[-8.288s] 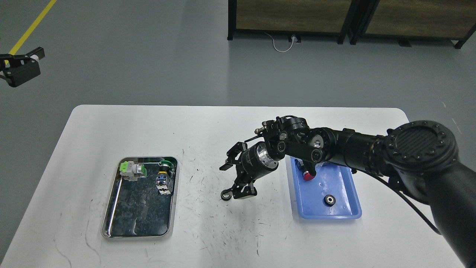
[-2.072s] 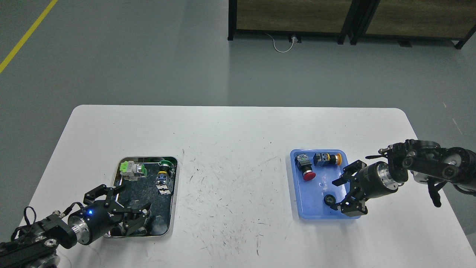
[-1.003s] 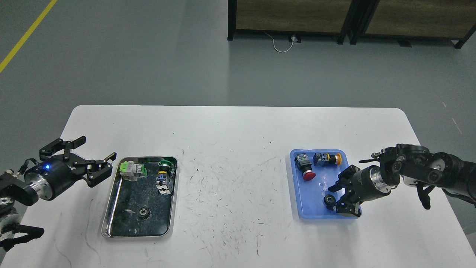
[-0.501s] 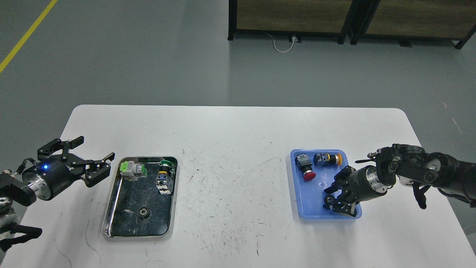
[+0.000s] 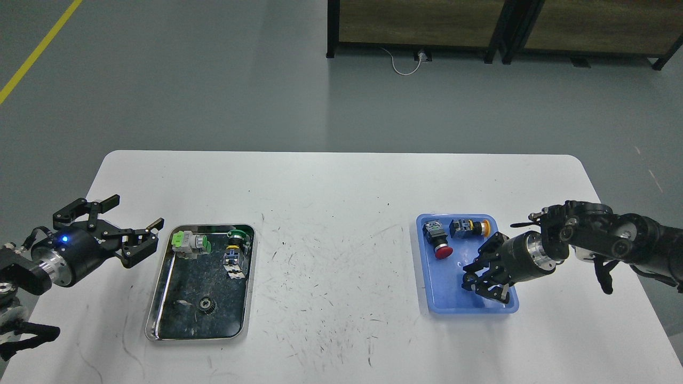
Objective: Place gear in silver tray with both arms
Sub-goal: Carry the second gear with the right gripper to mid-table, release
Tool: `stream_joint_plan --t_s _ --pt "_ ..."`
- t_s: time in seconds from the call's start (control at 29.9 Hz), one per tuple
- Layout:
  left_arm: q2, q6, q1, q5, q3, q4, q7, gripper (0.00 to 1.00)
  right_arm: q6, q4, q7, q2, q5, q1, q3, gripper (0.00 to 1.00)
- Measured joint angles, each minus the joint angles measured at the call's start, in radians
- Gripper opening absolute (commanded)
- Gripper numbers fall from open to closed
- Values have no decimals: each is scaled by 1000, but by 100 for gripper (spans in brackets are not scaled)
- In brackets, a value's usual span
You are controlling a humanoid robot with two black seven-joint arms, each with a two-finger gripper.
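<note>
The silver tray [image 5: 158,288] lies on the left of the white table. A small dark gear [image 5: 207,305] rests in its near half, with two push-button switches [image 5: 190,243] [image 5: 235,255] at its far end. My left gripper [image 5: 133,230] is open and empty, hovering just left of the tray's far left corner. My right gripper [image 5: 472,278] reaches into the near part of the blue plastic tray [image 5: 451,306]. A gear shows there between its claw tips. I cannot tell whether the claws are closed on anything.
The blue tray also holds a red mushroom button [image 5: 438,241] and a yellow-capped switch [image 5: 469,227] at its far end. The scuffed table top [image 5: 331,256] lies between the two trays. Grey floor and dark cabinets [image 5: 421,24] are beyond the table.
My right gripper moved right over the gear in the blue tray, which now is between the claw tips. My left gripper has come down beside the silver tray.
</note>
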Motion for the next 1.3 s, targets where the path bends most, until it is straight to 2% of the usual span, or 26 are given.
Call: stream_joint_plan --t_s 0.23,0.4,0.57,0.8,1.3 --pt "3 5 -10 0 -3 1 0 97 0 44 13 7 3 163 11 27" --pt "7 15 -29 -2 -4 4 4 97 0 59 19 91 20 272 -6 27" --pt "31 26 -71 -13 -5 17 34 97 0 61 21 215 37 331 -46 27" --pt "42 26 -125 -56 7 45 42 97 0 52 24 389 42 360 -98 27" --pt "64 26 -130 -61 4 52 44 97 0 13 45 583 41 347 -181 29"
